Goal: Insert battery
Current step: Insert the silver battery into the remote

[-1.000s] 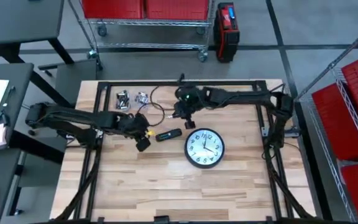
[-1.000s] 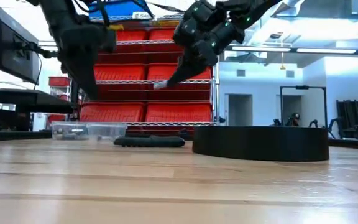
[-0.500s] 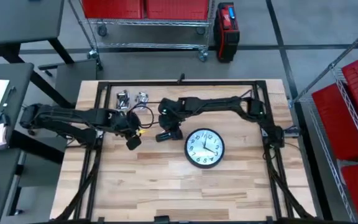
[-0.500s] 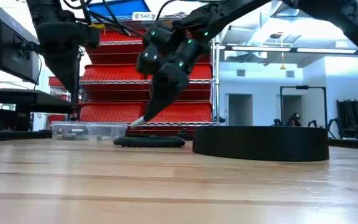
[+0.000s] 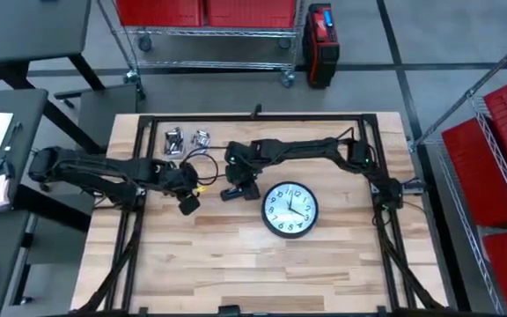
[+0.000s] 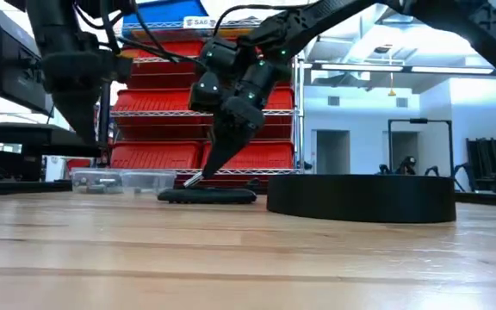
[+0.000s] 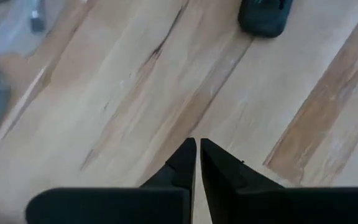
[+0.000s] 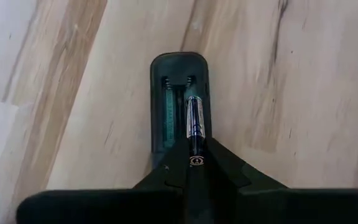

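Left tool (image 5: 187, 204) hovers over bare surface (image 5: 236, 264), fingers pressed together, holding nothing. Just right, remote (image 8: 178, 102) lies left of clock (image 5: 290, 210), compartment open. Right tool (image 8: 194, 157) pinches battery (image 8: 194, 124), lowered over remote's slot.

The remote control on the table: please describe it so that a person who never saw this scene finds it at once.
Find the round black clock lying flat on the wooden table. Just to its left, under the right gripper, lies the remote control. It is a slim dark bar with its battery bay open, and the right gripper holds a battery over it.
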Robot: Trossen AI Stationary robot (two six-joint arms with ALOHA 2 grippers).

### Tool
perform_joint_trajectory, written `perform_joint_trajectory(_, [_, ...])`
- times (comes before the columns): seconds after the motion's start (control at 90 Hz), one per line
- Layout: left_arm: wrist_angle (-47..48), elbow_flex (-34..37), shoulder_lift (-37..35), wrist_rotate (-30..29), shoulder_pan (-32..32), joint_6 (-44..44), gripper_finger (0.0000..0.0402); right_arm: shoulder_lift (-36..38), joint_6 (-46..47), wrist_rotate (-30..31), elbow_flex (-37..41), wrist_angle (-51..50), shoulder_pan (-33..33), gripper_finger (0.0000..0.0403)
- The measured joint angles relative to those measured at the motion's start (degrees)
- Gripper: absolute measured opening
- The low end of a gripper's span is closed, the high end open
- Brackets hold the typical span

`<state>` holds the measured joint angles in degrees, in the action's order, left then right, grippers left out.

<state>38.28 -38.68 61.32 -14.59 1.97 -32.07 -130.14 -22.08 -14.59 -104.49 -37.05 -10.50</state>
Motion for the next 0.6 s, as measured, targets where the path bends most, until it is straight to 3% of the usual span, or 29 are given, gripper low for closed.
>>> perform_joint_trajectory(0.311, [-23.87, 12.0, 1.47, 0.02, 2.17, -5.31, 0.0003, -2.42, 3.82, 0.93, 0.46, 2.74, 0.44, 0.002])
perform_joint_trajectory(0.6, [-39.21, 15.73, 7.77, -0.72, 1.2, 0.15, 0.0003, -2.58, 2.7, 0.35, 0.52, 4.53, 0.76, 0.002])
